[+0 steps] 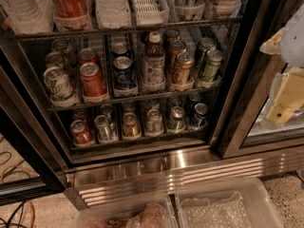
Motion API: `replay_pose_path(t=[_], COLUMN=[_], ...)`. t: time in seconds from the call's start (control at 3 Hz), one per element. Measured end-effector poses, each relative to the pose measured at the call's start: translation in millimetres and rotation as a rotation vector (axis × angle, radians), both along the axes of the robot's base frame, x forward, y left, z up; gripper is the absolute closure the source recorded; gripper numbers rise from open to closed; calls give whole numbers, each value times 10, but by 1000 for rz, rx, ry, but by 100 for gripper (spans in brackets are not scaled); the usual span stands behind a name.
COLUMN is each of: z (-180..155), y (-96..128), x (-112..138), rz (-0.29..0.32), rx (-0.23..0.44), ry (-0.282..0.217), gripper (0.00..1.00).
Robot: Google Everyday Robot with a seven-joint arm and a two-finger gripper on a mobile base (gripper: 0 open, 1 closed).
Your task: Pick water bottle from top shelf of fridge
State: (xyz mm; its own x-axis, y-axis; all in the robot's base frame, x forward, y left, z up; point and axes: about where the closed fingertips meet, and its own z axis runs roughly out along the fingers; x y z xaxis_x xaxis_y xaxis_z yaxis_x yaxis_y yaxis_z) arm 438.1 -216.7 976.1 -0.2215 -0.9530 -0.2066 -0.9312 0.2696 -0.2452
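Observation:
The fridge [161, 172] stands open in front of me, with black door frames and a ribbed steel base panel. Its top shelf [147, 6] runs along the top of the view, a dark wire rack with white slotted lane trays. The water bottle [21, 8] stands at the far left of that shelf, clear and ribbed, with a red band at the upper edge of the view. A red cola bottle [69, 1] and a whitish ribbed bottle [111, 4] stand to its right. My gripper [285, 101] hangs at the right edge, outside the fridge, far from the water bottle.
Two lower wire racks hold rows of drink cans [92, 80] and a brown bottle with a white cap [153, 63]. The black centre door post [237, 103] stands between my gripper and the shelves. Clear plastic bins [223, 205] sit on the floor below. Cables [14, 170] lie at the left.

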Motion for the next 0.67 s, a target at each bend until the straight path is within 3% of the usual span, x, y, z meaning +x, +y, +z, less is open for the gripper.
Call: replay_pose_path(t=[0.67], z=[36], y=[18], x=[11], rz=[-1], rx=[28], ry=[-14], gripper=[0])
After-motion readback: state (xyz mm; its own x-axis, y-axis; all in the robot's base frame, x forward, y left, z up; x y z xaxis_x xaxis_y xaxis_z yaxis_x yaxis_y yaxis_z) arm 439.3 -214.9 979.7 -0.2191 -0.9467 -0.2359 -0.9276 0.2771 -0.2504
